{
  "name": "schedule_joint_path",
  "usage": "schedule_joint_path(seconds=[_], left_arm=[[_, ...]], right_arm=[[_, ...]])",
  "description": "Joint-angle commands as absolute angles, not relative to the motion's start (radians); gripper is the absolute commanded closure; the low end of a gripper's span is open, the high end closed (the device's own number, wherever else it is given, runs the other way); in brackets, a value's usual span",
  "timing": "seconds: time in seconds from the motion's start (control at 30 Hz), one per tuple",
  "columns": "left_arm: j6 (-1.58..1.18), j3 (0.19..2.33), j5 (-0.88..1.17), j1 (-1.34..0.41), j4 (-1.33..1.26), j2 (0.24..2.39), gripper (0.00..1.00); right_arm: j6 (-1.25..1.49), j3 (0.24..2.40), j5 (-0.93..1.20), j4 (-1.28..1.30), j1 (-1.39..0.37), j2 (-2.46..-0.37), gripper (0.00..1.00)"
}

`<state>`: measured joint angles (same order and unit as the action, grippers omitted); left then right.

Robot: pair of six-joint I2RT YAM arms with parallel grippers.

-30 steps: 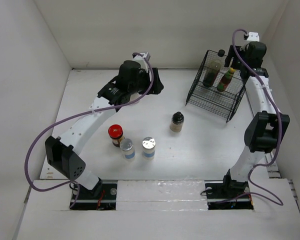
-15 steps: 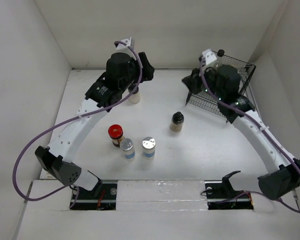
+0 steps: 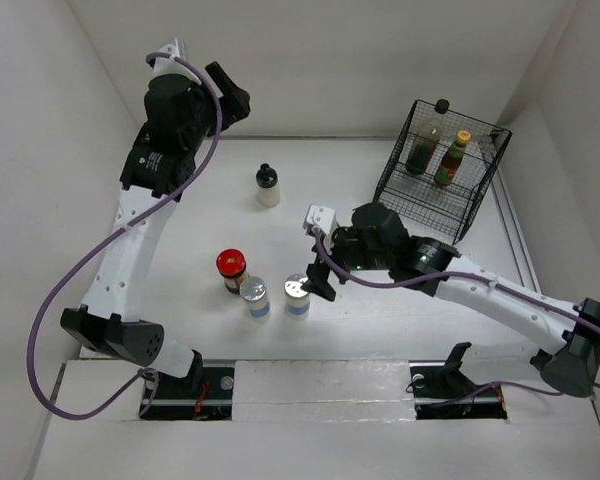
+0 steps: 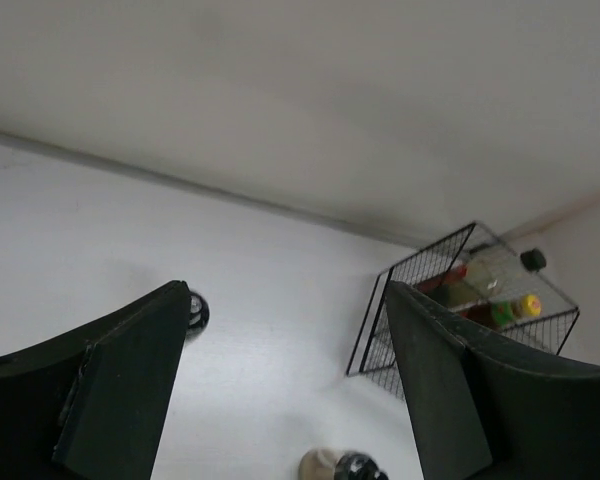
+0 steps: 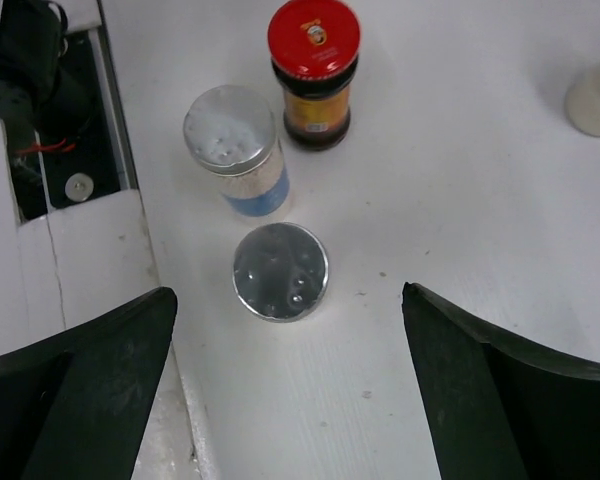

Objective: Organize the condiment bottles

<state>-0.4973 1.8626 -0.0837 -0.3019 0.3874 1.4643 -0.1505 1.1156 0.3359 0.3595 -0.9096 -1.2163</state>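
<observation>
Right end effector (image 5: 287, 293): spread wide, holding nothing, poised over the right-hand silver-lidded shaker (image 5: 280, 272). The shaker stands upright on the bench (image 5: 460, 230), roughly centred between the fingers in the wrist view. Left end effector (image 4: 288, 300): also wide apart, empty, raised high at back-left.

Likely step: pick this shaker for the wire basket (image 3: 435, 200).
- Descend straight and close on the body below the lid.
- The second shaker (image 5: 232, 135) is just beside it, with the red-lidded jar (image 5: 314, 70) beyond. The finger on the bench-edge side has little room.
- The far side is open bench.

The basket holds 2 bottles: dark sauce bottle (image 3: 422, 146) and yellow-capped bottle (image 3: 453, 158). The pale black-capped bottle (image 3: 268, 187) stands apart at the back.
</observation>
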Motion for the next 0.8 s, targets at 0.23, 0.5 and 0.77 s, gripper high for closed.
schedule_joint_path(seconds=[0.23, 0.5, 0.77], left_arm=[[-0.482, 1.615, 0.026, -0.314, 0.365, 1.335, 0.25], [-0.451, 1.554, 0.046, -0.314, 0.334, 1.316, 0.25], [-0.442, 1.533, 0.066, -0.314, 0.325, 1.316, 0.25]], right_arm=[[-0.130, 1.100, 0.244, 0.224, -1.023, -1.400, 0.00], [-0.098, 1.088, 0.118, 0.169, -1.023, -1.517, 0.00], [-0.077, 1.097, 0.104, 0.169, -1.023, -1.546, 0.26]])
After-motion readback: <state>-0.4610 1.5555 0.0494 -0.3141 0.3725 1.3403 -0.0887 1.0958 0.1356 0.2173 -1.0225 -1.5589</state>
